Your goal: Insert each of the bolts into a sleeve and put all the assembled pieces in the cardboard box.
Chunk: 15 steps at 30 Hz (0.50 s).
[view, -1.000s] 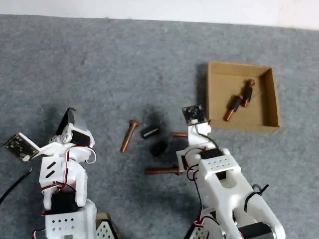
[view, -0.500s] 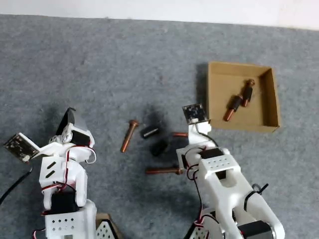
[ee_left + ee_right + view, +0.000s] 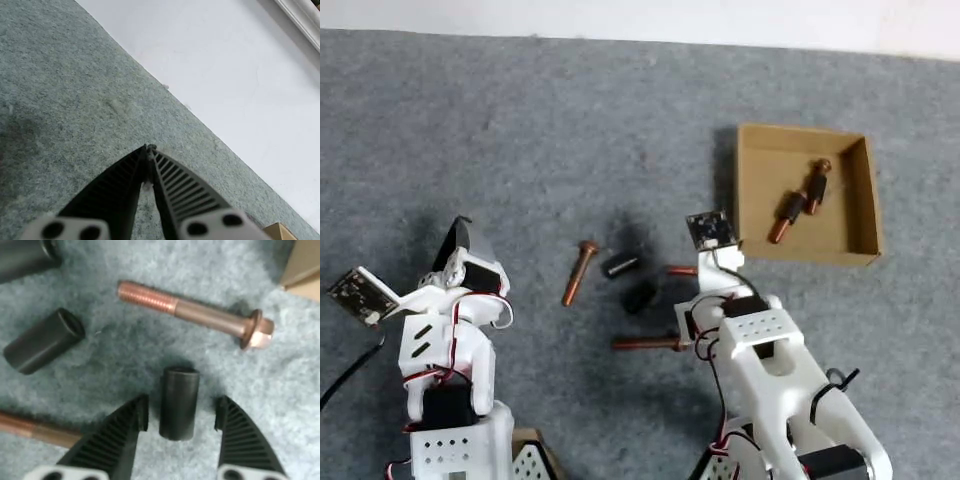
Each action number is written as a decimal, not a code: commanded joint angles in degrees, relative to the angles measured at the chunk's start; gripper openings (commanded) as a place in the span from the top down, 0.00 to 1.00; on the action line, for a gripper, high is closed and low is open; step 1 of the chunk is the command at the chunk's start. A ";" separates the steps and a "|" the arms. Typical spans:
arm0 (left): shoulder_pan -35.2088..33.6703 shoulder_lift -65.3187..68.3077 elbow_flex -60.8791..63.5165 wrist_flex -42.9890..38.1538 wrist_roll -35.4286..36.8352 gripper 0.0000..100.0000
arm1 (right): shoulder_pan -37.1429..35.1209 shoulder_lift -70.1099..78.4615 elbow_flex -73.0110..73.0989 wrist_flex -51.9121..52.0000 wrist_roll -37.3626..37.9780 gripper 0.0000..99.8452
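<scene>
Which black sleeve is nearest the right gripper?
The sleeve lying between the open fingers of the right gripper, close to the headed bolt; the other two sleeves lie outside them.

Robot lab bench: grey felt mat (image 3: 520,120), plain white surface (image 3: 620,15) beyond.

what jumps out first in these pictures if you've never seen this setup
The right gripper stands open on either side of a black sleeve lying on the grey mat, with a copper bolt close by. The cardboard box already holds two assembled pieces.
</scene>
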 commanded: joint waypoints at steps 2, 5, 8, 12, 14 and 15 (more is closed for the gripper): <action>-0.04 -0.75 1.10 0.00 -0.35 0.98 | 0.66 0.57 -0.75 1.63 0.18 0.80; -0.04 -0.75 1.10 0.00 -0.35 0.98 | 0.66 0.57 -0.66 1.63 0.18 0.80; -0.04 -0.75 1.10 -0.09 -0.35 0.98 | 0.66 0.04 -0.66 1.71 0.18 0.80; -0.04 -0.75 1.10 -0.09 -0.35 0.98 | 0.66 0.04 -0.92 1.63 0.35 0.80; -0.04 -0.75 1.10 -0.09 -0.35 0.98 | 0.66 0.04 -1.54 1.36 0.44 0.80; -0.04 -0.75 1.10 -0.18 -0.35 0.98 | 0.66 0.13 -2.51 1.54 0.26 0.80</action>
